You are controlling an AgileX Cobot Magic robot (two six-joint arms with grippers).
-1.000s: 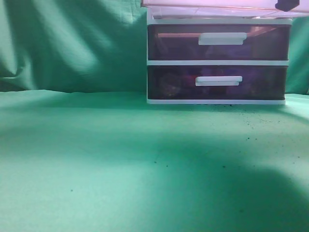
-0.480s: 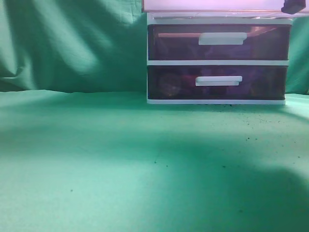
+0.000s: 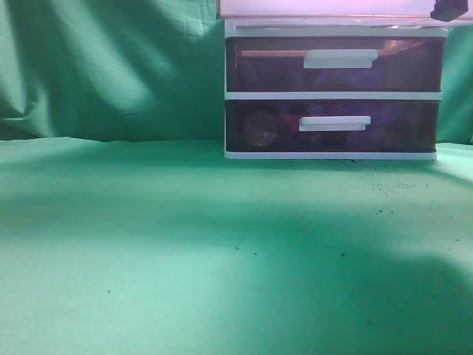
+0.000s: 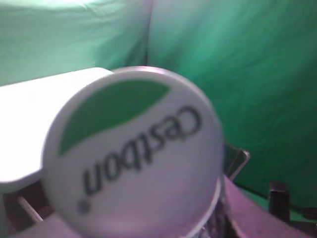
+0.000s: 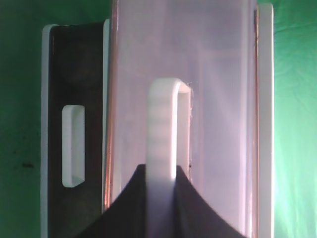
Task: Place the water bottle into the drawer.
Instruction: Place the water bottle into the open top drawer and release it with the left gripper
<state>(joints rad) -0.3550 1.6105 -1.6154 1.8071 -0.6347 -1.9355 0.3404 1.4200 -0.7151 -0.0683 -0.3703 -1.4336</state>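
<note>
The water bottle's white cap (image 4: 133, 153), with a green leaf and the word "Cestbon", fills the left wrist view; the bottle is held up close to the camera, and my left gripper's fingers are hidden behind it. The drawer (image 5: 218, 99) is pulled out of the white-framed cabinet. It shows as a pale pink band (image 3: 325, 7) at the top of the exterior view. My right gripper (image 5: 161, 171) is shut on the drawer's white handle (image 5: 168, 124). It shows as a dark tip (image 3: 447, 10) in the exterior view.
The two lower drawers (image 3: 266, 66) (image 3: 266, 126) are shut, each with a white handle. A white flat surface (image 4: 25, 129) lies below the bottle to the left. Green cloth covers the table (image 3: 148, 244) and hangs as a backdrop (image 3: 111, 66).
The pulled-out drawer's front edge has levelled a little at the top of the exterior view. The right gripper's tip has shifted slightly with it.
</note>
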